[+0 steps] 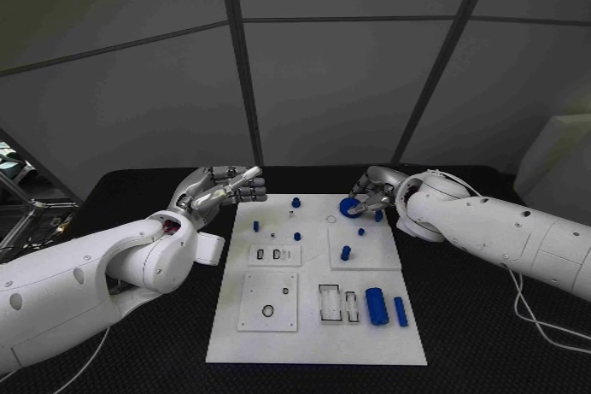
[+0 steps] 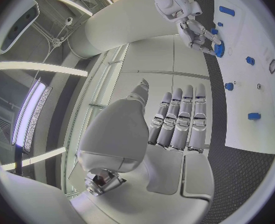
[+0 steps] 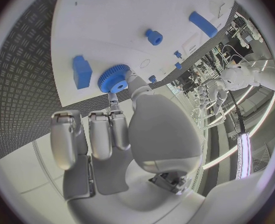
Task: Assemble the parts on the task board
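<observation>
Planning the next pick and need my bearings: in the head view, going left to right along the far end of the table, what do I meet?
Left hand held beside the task board's left edge → small blue peg on the board → blue gear pinched by the right hand.

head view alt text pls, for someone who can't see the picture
The robot's right hand pinches a blue gear at the far edge of the white task board on a black table. The left hand hovers at the board's far left corner, holding nothing. Small blue pegs stand on the board, and two blue cylinders lie toward its near right.
</observation>
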Robot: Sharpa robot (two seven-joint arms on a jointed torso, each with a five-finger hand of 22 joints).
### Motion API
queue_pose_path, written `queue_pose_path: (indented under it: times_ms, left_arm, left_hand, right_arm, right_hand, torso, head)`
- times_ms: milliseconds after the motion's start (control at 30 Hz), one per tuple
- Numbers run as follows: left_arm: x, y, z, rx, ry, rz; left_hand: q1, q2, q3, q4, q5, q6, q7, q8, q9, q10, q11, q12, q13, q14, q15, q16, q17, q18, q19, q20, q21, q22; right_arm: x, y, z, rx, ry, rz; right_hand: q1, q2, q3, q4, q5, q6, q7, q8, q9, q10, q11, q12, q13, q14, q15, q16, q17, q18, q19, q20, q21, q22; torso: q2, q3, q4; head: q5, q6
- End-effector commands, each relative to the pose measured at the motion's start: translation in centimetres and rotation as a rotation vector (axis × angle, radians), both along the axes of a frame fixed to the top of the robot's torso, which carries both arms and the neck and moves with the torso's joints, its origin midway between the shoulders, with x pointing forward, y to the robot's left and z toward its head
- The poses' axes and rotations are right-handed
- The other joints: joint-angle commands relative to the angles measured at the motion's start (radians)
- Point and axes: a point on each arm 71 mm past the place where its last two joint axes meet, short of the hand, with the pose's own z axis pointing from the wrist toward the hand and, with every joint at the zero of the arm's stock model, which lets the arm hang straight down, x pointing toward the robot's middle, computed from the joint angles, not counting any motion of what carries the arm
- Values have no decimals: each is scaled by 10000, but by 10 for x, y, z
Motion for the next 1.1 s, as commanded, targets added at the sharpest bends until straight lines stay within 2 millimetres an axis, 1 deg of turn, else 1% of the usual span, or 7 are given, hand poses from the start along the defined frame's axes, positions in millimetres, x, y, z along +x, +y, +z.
queue_pose_path:
  times_ms: [33, 300, 400, 533, 767, 900, 1100]
  left_arm:
    - [0, -1, 1, -16, -47, -133]
    - [0, 0, 1, -4, -32, -120]
    - [0, 0, 1, 2, -17, -121]
    - [0, 0, 1, 8, 0, -124]
    - [0, 0, 1, 10, 15, -139]
    - [0, 0, 1, 11, 20, -144]
    - [0, 0, 1, 8, 26, -161]
  left_hand:
    - [62, 49, -23, -45, -21, 21, 51, -50, -14, -42, 43, -17, -13, 39, 38, -60, -14, -126, -37, 7, -35, -9]
    - [62, 49, -23, -45, -21, 21, 51, -50, -14, -42, 43, -17, -13, 39, 38, -60, -14, -126, -37, 7, -35, -9]
    - [67, 51, -27, -54, -22, 25, 52, -56, -16, -42, 43, -25, -13, 41, 39, -70, -14, -126, -36, 8, -37, -14]
    - [67, 51, -27, -54, -22, 25, 52, -56, -16, -42, 43, -25, -13, 41, 39, -70, -14, -126, -36, 8, -37, -14]
    - [72, 44, -36, -67, -24, 22, 61, -66, -19, -45, 46, -36, -13, 43, 40, -81, -14, -126, -34, 9, -40, -19]
    - [72, 44, -36, -67, -24, 22, 61, -66, -19, -45, 46, -36, -13, 43, 40, -81, -14, -126, -34, 9, -40, -19]
    - [72, 38, -46, -76, -25, 14, 70, -79, -23, -51, 51, -47, -14, 44, 42, -92, -15, -126, -33, 10, -43, -23]
  right_arm:
    - [0, 1, -1, -238, 105, 56]
    - [0, 2, -1, -465, -39, 144]
    - [0, 4, 1, -523, -217, 233]
    - [-1, 7, 3, -550, -576, 387]
    - [-6, 16, 9, -330, -1186, 744]
    - [-12, 22, 13, -189, -1457, 945]
    - [-22, 43, 22, -145, -2203, 1475]
  right_hand:
    - [71, 212, 67, -165, 62, 211, -41, 59, 21, 604, -92, 58, 1790, 724, -36, 44, 1242, -149, 1056, -23, 32, 2631]
    - [300, 686, 444, -607, 119, 863, -192, 175, 119, 675, -225, 162, 1930, 735, -144, 71, 1314, -149, 1056, -116, 32, 2631]
    - [404, 834, 710, -813, -20, 1017, -235, 156, 135, 684, -269, 176, 1953, 734, -186, 67, 1313, -149, 1056, -161, 32, 2631]
    - [378, 851, 889, -966, -39, 1135, -256, 129, 146, 700, -287, 199, 1985, 735, -204, 69, 1323, -149, 1056, -183, 32, 2631]
    - [195, 796, 999, -1053, -12, 1223, -266, 78, 150, 730, -299, 239, 2037, 734, -216, 64, 1316, -149, 1056, -198, 32, 2631]
    - [112, 756, 1021, -1073, -11, 1235, -269, 50, 148, 729, -299, 236, 2035, 734, -219, 61, 1312, -149, 1056, -201, 32, 2631]
    - [58, 733, 1069, -1114, -7, 1273, -280, 33, 151, 747, -308, 261, 2067, 741, -223, 74, 1344, -149, 1056, -206, 32, 2631]
  torso:
    - [1, 3, 6]
    - [2, 4, -5]
    - [4, 7, -2]
    - [2, 9, 5]
    - [4, 15, 3]
    - [-3, 2, -3]
    - [0, 0, 12]
  head:
    - [-10, -9]
    - [3, -57]
    - [8, -65]
    - [-3, -48]
    - [17, -35]
    - [36, -26]
    - [61, -13]
